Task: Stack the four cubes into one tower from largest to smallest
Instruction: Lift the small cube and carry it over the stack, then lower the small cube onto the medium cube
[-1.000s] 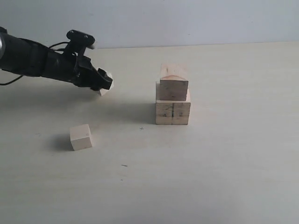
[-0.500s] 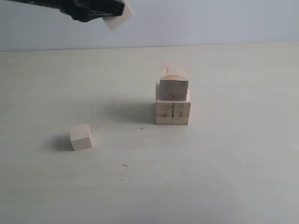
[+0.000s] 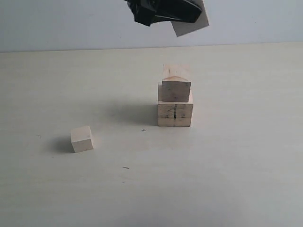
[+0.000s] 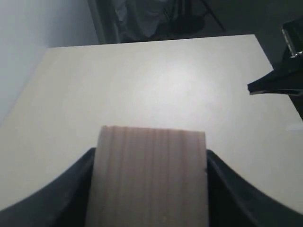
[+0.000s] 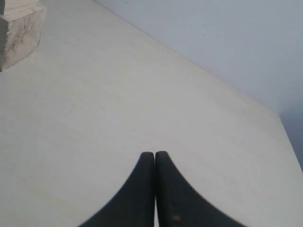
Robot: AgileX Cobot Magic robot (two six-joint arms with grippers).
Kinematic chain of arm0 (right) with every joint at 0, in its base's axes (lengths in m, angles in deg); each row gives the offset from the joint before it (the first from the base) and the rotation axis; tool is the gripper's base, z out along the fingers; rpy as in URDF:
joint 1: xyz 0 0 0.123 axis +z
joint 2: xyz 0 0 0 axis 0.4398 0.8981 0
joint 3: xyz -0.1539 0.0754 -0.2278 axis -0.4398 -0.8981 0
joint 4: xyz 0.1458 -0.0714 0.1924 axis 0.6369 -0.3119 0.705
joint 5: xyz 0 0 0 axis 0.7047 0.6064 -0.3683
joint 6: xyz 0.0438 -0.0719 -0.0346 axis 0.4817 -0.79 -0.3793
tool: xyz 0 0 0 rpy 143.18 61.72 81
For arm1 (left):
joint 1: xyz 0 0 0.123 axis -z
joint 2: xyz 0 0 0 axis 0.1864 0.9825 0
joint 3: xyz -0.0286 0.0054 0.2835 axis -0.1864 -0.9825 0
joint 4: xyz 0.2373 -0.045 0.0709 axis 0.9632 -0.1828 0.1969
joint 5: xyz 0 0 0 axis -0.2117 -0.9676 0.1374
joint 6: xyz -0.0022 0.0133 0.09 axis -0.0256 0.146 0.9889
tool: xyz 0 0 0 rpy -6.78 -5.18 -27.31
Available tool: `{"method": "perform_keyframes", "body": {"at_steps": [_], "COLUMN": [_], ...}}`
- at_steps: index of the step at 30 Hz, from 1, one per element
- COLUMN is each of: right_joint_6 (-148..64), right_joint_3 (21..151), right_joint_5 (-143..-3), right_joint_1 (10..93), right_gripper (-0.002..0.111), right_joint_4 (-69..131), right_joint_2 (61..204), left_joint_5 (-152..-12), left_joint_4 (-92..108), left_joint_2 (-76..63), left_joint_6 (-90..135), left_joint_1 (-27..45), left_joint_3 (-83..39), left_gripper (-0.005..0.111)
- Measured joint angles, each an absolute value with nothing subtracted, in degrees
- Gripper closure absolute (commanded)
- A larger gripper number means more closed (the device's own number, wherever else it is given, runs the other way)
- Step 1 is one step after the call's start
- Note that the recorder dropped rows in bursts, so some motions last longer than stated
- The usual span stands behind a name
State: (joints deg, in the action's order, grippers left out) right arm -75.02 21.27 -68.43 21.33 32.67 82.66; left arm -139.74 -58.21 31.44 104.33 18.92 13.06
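Left gripper (image 4: 150, 201) is now travelling high over the table (image 3: 236, 165), having swung from low at the far left, through the upper left, to a spot above and nearly over the stack; it is pinching the held cube (image 3: 191, 23) between its jaws, the pale block filling the gap in the wrist view and hanging tilted in the exterior view. The partial tower is sitting unchanged: second cube (image 3: 175, 91) resting on the largest cube (image 3: 175, 114), set roughly in the middle. The loose cube (image 3: 82, 139) is lying untouched, well apart to the left. Right gripper (image 5: 155, 158) is idling with jaws pressed together, holding nothing. Reading: the carry is nearly finishing; lowering and squaring the held cube on the second looks like the coming step; two placements are remaining.
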Motion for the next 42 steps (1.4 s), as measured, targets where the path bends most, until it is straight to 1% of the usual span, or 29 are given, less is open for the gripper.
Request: {"method": "perform_keyframes", "body": {"at_steps": [4, 11, 17, 29, 34, 42], "right_joint_6": [-75.02, -75.02, -75.02, -75.02, -75.02, -75.02], "right_joint_3": [21.27, 21.27, 21.27, 21.27, 21.27, 21.27], "right_joint_5": [-68.43, -68.43, -68.43, -68.43, -68.43, -68.43], "right_joint_1": [21.33, 21.33, 21.33, 21.33, 21.33, 21.33], "right_gripper": [0.108, 0.108, 0.108, 0.108, 0.108, 0.108], "right_joint_4": [32.67, 32.67, 32.67, 32.67, 32.67, 32.67], "right_joint_2": [82.35, 82.35, 82.35, 82.35, 82.35, 82.35], "left_joint_5": [-139.51, -139.28, -139.28, -140.44, -141.22, -138.44], "left_joint_4": [-57.47, -52.78, -44.52, -37.52, -31.8, -33.44], "left_joint_2": [35.07, 38.85, 41.78, 46.48, 47.9, 48.14], "left_joint_6": [104.33, 104.33, 102.47, 96.05, 93.88, 93.76], "left_joint_1": [20.36, 20.49, 20.49, 20.49, 20.49, 20.27], "left_joint_3": [14.1, 15.85, 19.15, 27.84, 28.35, 28.44], "left_gripper": [0.107, 0.107, 0.107, 0.107, 0.107, 0.107]}}
